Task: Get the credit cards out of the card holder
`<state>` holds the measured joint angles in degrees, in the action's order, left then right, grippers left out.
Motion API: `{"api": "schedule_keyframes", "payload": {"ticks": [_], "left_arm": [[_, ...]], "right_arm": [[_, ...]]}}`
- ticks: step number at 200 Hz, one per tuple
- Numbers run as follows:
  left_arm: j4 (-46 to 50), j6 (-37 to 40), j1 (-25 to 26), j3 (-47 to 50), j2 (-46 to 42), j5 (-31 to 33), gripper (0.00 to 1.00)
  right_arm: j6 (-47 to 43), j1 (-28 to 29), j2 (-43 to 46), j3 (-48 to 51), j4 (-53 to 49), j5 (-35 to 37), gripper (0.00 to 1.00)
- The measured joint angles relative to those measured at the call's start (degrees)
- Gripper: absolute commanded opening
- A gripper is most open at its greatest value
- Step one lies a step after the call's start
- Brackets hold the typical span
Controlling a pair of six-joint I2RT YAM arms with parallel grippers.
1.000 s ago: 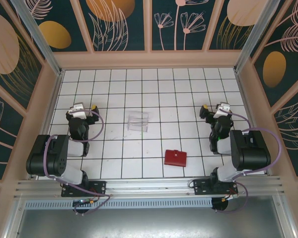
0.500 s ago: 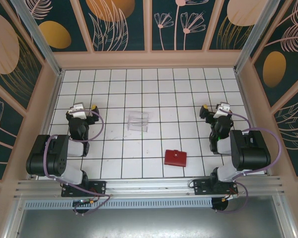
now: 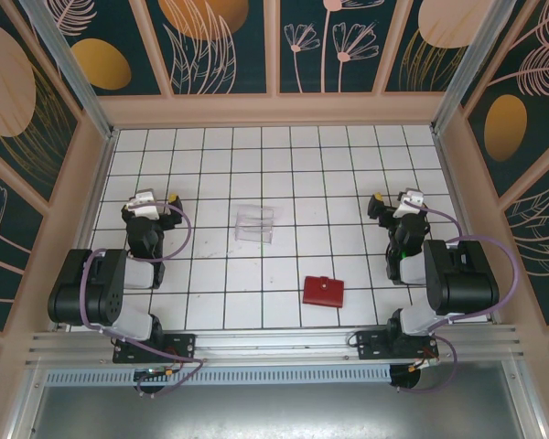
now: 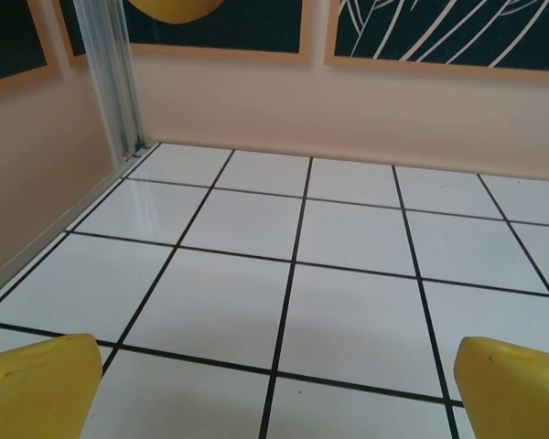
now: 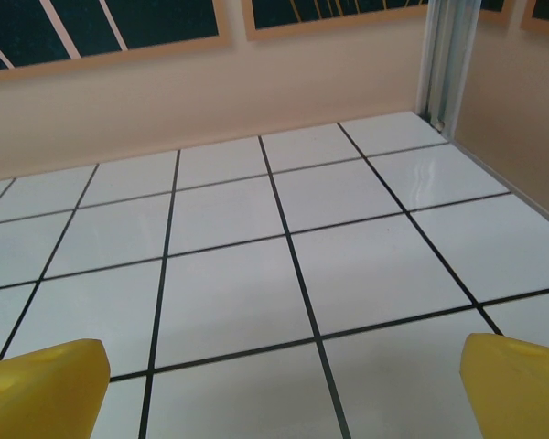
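Observation:
The card holder [image 3: 323,292] is a small red wallet lying folded shut on the white tiled table [image 3: 284,174], near the front and a little right of centre. The credit cards are hidden. My left gripper [image 3: 146,205] rests folded back at the left side, far from the wallet. In the left wrist view its yellow fingers [image 4: 38,388] stand wide apart, the gripper [image 4: 279,389] open over bare tile. My right gripper [image 3: 405,207] rests at the right, beyond and right of the wallet. Seen from its wrist, this gripper [image 5: 284,389] is open too, nothing between its fingers [image 5: 42,382].
A clear plastic box [image 3: 255,224] stands near the table's middle, beyond and left of the wallet. Peach walls [image 3: 274,110] with dark floral panels close in the table at the back and both sides. A metal post [image 4: 110,73] marks the far left corner.

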<state>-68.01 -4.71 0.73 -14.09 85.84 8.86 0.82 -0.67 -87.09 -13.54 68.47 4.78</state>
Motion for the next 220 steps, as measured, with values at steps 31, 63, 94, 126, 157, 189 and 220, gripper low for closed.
{"api": "schedule_keyframes", "payload": {"ticks": [31, 63, 94, 126, 157, 189, 220], "left_arm": [[11.2, -0.7, 0.4, -5.4, -5.9, 2.2, 0.99], [23.7, -3.4, 5.1, -12.0, -11.0, 4.7, 0.99], [36.8, -7.9, 13.4, -19.5, -12.0, 3.1, 0.99], [47.5, -12.0, 23.3, -24.9, -12.0, 0.2, 0.96], [55.1, -15.8, 33.5, -29.3, -11.2, -2.5, 0.95], [62.3, -20.6, 42.4, -33.5, -9.9, -3.0, 0.95], [65.8, -26.0, 47.1, -34.3, -8.9, -7.3, 0.94]], "right_arm": [[0.3, 0.6, 5.4, -3.7, -11.0, 0.7, 0.99], [4.5, 0.8, 11.5, -11.9, -29.5, 1.1, 0.98], [9.5, 1.6, 14.5, -19.2, -48.1, -1.5, 0.95], [15.7, 4.3, 15.9, -24.6, -66.4, -6.2, 0.91], [20.8, 11.0, 15.9, -28.1, -80.3, -9.5, 0.88], [26.5, 18.2, 16.9, -28.4, -90.0, -13.1, 0.88], [31.6, 21.6, 22.1, -27.1, -96.1, -15.1, 0.87]]}}
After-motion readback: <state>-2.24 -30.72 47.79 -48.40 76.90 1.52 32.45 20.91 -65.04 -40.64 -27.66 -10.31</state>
